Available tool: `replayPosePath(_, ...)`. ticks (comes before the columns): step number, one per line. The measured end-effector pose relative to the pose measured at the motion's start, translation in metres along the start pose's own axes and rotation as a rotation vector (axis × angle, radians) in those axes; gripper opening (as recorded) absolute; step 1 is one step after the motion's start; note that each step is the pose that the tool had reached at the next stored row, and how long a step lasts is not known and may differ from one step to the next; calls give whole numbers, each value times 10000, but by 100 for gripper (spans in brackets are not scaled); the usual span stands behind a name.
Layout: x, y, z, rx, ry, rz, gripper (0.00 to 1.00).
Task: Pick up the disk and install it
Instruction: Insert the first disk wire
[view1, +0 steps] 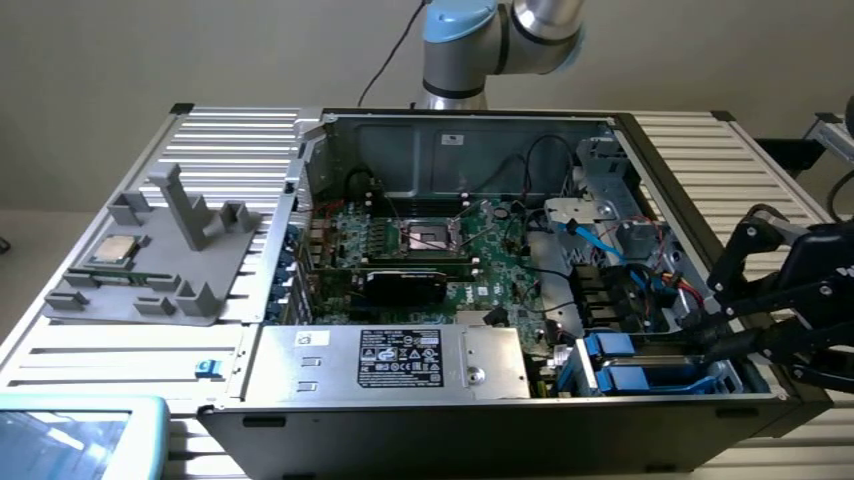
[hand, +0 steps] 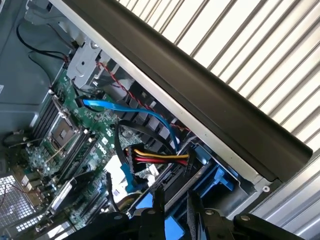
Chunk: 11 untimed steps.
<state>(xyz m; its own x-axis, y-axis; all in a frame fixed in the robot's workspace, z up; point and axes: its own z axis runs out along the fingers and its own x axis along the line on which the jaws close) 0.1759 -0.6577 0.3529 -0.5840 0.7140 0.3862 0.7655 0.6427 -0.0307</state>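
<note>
The disk's blue carrier frame (view1: 638, 362) sits in the drive bay at the case's front corner, on the exterior view's right; its metal body is mostly hidden. My gripper (view1: 705, 338) hangs over the case's side wall, fingertips just above that bay. In the wrist view the two dark fingers (hand: 159, 202) stand a little apart, with part of the blue carrier seen in the gap between them. My gripper (hand: 175, 204) is right over the blue carrier (hand: 172, 229).
A red-yellow-black power cable (hand: 160, 159) and a blue data cable (hand: 125, 107) run close to the bay. The grey power-supply box (view1: 387, 360) lies beside it, the motherboard (view1: 441, 250) behind. A small processor chip (view1: 114, 250) rests on a grey fixture outside the case.
</note>
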Motion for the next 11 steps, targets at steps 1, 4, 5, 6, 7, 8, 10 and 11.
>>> replayPosePath(1, -27, -21, -2, -1, 2, 1, 32)
replayPosePath(4, -99, -67, 23, -26, 26, 9, 32)
replayPosePath(5, -106, -67, 37, -40, 42, 15, 32)
replayPosePath(6, -111, -66, 51, -48, 48, 24, 32)
replayPosePath(7, -112, -62, 62, -48, 60, 28, 32)
replayPosePath(8, -114, -52, 73, -39, 91, 33, 32)
replayPosePath(10, -135, -20, 78, -1, 172, 45, 32)
replayPosePath(11, -149, 0, 77, 25, 219, 54, 32)
